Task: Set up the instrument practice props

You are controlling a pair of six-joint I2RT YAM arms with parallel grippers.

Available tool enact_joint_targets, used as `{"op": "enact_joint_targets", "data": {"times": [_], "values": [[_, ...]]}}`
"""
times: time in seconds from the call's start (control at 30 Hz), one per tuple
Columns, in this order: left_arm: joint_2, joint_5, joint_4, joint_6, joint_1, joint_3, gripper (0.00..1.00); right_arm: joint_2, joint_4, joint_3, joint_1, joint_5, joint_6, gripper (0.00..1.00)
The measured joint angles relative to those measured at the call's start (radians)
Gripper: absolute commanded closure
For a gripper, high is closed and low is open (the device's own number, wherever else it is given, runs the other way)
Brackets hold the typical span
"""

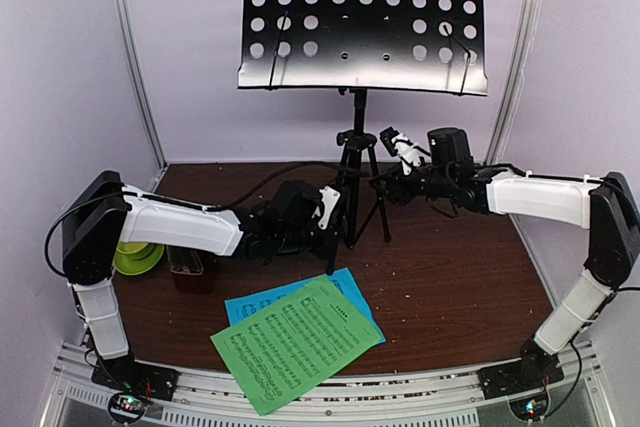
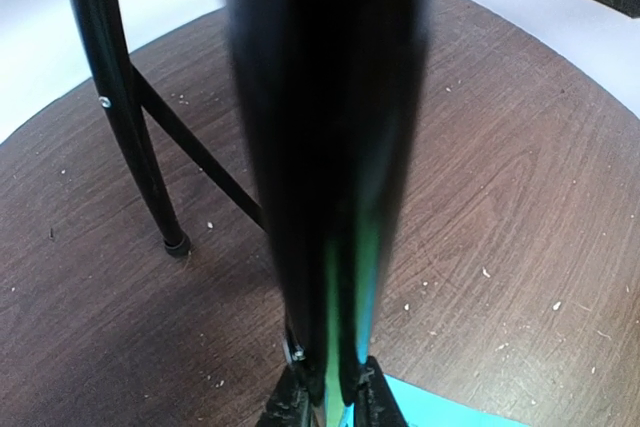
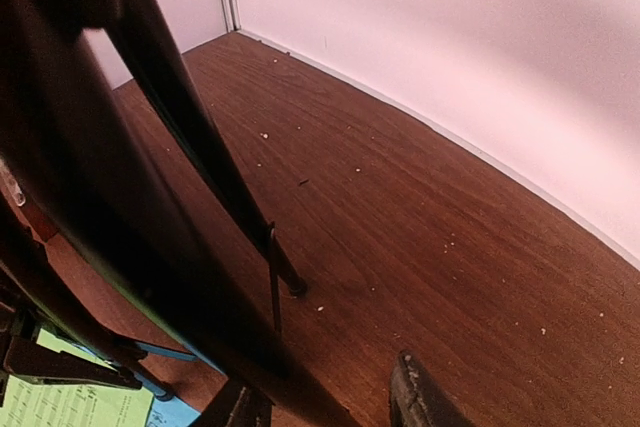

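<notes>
Green sheet (image 1: 298,344) of printed music is lying flat nearest me at the front edge of the desk (image 1: 460,277), overlapping the blue sheet (image 1: 252,303), which is showing past its upper-left and right edges. Music stand (image 1: 362,17), black and perforated, is standing upright at the middle back, tripod spread, its shelf carrying no paper. Left claw (image 1: 330,237) is reaching to the stand's near leg (image 2: 320,147). In the left wrist view that leg is running down between the fingertips, which are pressing in on both sides, so I am logging this claw (image 2: 330,402) as clamped on the leg. Right claw (image 1: 383,185) is hanging by the tripod from the other side. Its wrist view is showing the claw (image 3: 325,402) parted, a leg passing between the fingers with bare desk visible beside it, gripping nothing. Metronome (image 1: 190,269), dark red-brown, is sitting at the left, mostly hidden under the left arm, just beside a lime cup and saucer (image 1: 135,257). I am judging the task as barely begun: the stand is up and being positioned, both sheets are not yet on its shelf, and the metronome is not yet set out.
</notes>
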Motion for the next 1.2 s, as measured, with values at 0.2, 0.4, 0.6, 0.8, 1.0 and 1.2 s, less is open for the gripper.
{"op": "enact_joint_targets", "data": {"times": [0.2, 0.4, 0.6, 0.8, 1.0, 1.2], "values": [[-0.024, 0.005, -0.013, 0.027, 0.011, -0.020, 1.00, 0.006, -0.016, 0.022, 0.031, 0.017, -0.024, 0.91], [-0.065, 0.019, -0.017, 0.046, 0.037, -0.057, 1.00, 0.010, -0.052, 0.048, 0.066, 0.064, -0.090, 1.00], [-0.134, 0.049, -0.013, 0.070, 0.051, -0.137, 1.00, 0.010, -0.085, 0.060, 0.098, 0.076, -0.095, 1.00], [-0.192, 0.080, 0.016, 0.101, 0.063, -0.212, 1.00, -0.005, -0.119, 0.061, 0.123, 0.080, -0.086, 1.00], [-0.232, 0.125, 0.044, 0.127, 0.074, -0.269, 1.00, -0.045, -0.169, 0.043, 0.154, 0.116, -0.064, 1.00], [-0.254, 0.164, 0.088, 0.154, 0.081, -0.321, 1.00, -0.080, -0.201, 0.021, 0.175, 0.133, -0.053, 1.00]]}}
